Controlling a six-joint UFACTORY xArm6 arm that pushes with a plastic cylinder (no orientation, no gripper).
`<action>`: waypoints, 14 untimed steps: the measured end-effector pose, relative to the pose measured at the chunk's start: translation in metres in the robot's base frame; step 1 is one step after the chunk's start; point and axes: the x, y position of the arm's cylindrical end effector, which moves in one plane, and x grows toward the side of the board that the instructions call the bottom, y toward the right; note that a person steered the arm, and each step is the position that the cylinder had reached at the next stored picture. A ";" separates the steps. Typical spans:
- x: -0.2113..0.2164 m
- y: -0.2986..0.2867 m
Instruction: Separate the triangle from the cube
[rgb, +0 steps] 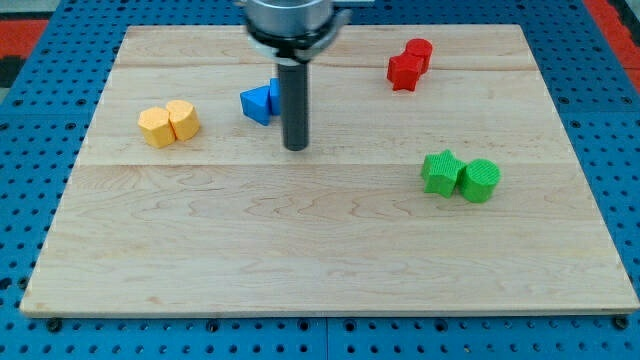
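My tip (296, 147) sits just right of the blue triangle (256, 104), toward the desk's (330, 260) top edge; blue cube (274, 92) half hidden behind the rod; the end effector is a bare rod, holding nothing; triangle looks light, rigid, slidey; push its cube-side face.

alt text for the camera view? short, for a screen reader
My tip rests on a wooden board, just to the view's right of the blue triangle and the partly hidden blue cube behind the rod. Yellow blocks sit left, red blocks upper right, green blocks right.
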 end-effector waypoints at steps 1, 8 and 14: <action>-0.026 -0.050; -0.139 0.003; -0.164 -0.044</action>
